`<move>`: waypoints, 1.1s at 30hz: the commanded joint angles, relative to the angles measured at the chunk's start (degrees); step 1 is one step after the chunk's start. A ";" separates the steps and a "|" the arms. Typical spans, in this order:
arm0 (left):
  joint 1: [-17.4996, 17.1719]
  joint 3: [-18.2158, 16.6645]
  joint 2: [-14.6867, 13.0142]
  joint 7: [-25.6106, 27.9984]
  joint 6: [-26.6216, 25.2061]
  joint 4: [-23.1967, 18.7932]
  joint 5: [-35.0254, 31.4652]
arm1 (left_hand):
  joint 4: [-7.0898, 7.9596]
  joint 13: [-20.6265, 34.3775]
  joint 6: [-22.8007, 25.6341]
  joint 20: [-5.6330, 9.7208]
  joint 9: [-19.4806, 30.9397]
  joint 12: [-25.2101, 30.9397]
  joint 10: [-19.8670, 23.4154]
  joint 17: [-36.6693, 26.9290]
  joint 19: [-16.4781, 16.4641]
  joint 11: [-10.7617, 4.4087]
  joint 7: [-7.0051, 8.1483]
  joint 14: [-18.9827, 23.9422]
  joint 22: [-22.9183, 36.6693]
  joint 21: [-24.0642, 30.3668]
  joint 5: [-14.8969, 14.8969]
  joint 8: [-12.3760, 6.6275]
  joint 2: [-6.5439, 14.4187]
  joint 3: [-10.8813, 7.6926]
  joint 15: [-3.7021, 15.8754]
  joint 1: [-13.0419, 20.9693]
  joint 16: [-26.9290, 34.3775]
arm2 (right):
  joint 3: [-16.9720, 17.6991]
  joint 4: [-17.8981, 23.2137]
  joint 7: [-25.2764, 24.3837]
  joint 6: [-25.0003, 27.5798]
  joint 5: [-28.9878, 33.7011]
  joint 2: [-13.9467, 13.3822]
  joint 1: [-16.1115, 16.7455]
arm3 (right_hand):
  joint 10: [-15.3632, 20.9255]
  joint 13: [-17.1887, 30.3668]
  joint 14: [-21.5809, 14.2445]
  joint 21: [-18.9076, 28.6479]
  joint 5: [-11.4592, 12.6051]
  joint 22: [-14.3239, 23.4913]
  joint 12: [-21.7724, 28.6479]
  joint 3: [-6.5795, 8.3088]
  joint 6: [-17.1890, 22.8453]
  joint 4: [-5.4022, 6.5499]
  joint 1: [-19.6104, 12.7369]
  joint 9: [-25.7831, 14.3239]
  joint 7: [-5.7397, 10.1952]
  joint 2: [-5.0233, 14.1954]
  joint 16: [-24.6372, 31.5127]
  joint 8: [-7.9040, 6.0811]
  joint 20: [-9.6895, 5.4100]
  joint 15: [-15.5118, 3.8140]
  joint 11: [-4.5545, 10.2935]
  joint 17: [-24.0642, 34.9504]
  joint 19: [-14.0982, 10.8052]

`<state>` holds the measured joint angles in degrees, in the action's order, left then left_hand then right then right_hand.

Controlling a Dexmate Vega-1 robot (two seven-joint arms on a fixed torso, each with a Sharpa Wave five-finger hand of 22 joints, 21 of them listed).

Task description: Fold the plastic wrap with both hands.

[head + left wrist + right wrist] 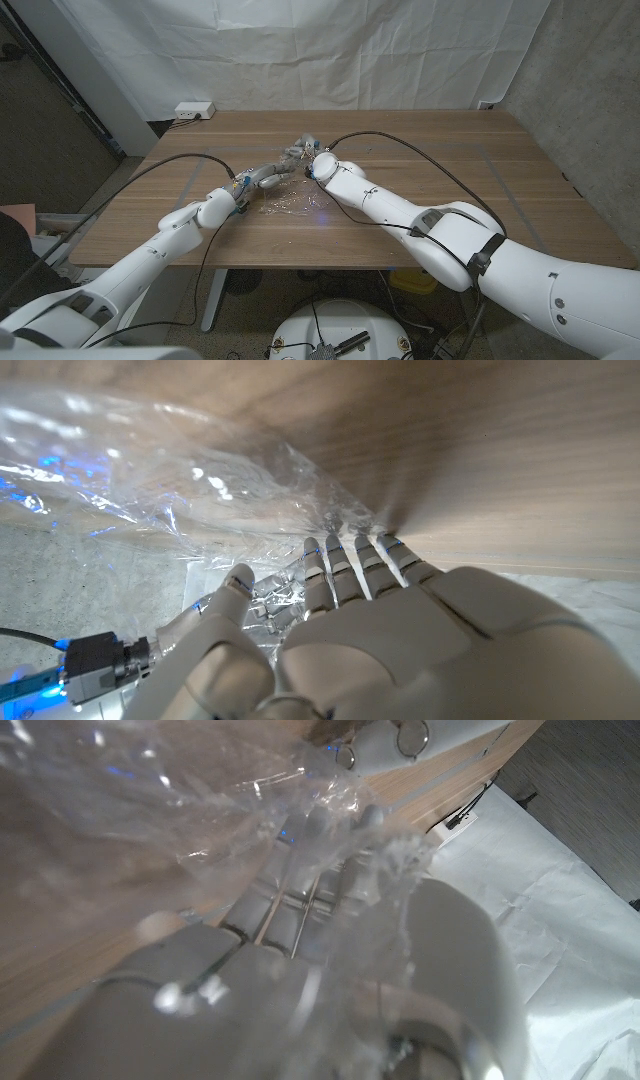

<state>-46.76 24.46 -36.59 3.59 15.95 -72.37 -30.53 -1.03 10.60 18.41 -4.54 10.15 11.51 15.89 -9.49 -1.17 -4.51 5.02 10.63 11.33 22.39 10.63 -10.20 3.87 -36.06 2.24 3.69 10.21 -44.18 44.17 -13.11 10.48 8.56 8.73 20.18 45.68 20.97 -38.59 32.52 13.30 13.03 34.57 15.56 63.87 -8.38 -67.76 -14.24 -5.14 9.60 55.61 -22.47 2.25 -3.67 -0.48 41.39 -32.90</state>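
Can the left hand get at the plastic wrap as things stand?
Probably yes: the left hand is already at the plastic wrap on the table, fingertips against the film, nothing between. Whether it grips is unclear.

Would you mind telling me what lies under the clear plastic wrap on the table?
Through the crinkled clear plastic wrap the brown wooden table shows. The right hand and left hand meet at its far edge; whether their fingers reach underneath stays unclear.
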 commanded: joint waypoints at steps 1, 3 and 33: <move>-3.40 -3.96 -0.81 5.39 -0.30 -5.15 0.46 | 0.20 0.19 0.80 -2.38 0.02 0.11 0.31 -0.34 -0.12 -0.16 -0.08 0.67 -0.12 -0.24 0.27 -0.59 0.27 0.06 -0.76 -0.33 0.51 | -1.21 -1.19 -2.25 -1.34 2.72 0.02 -0.20 | 0.53 0.04 -0.58 0.46 -0.05 0.07 0.29 0.15 0.31 0.28 -0.61 -0.19 -0.01 -0.11 0.16 0.08 0.21 -5.75 -0.09 0.20 0.02; -3.84 -4.49 -0.82 6.00 -0.28 -5.68 0.45 | 0.23 0.20 1.43 -2.53 0.04 0.30 0.75 -0.38 -0.15 0.01 -0.01 1.21 -0.09 -0.28 0.25 -0.79 0.34 0.04 -1.26 -0.34 0.66 | -1.35 -1.30 -2.47 -1.24 3.05 0.06 -0.26 | 0.46 0.03 -0.60 0.51 -0.05 0.04 0.30 0.19 0.41 0.29 -0.61 -0.17 0.02 -0.12 0.14 0.07 0.18 -5.76 -0.03 0.24 0.05; -4.57 -13.41 7.19 27.19 23.37 1.43 7.35 | 0.83 0.51 0.55 -3.35 0.16 1.14 4.14 -0.83 -3.63 0.88 0.48 8.81 0.37 0.87 -0.02 -0.05 1.00 -0.33 -1.03 -0.47 1.93 | -2.68 -6.58 -6.65 -7.04 4.97 2.26 -0.28 | 0.54 -0.22 -0.95 1.39 -0.08 -0.38 0.71 0.59 0.64 0.34 -0.50 -0.05 0.22 -0.42 -0.25 0.38 -0.06 -5.93 0.18 0.62 0.55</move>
<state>-53.12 13.87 -33.83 23.76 24.49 -76.46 -29.11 -0.37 10.82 19.62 -7.48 10.12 12.80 20.13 -10.02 -4.61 -3.98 5.61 19.24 11.61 22.95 10.63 -10.57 4.47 -36.21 1.01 3.08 12.42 -45.46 43.47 -16.86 7.59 12.15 8.83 21.24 45.67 20.72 -39.22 33.62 13.30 12.50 34.97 15.73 64.11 -8.21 -67.90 -14.18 -4.88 9.45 55.61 -22.12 2.45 -3.68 -0.49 41.82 -32.67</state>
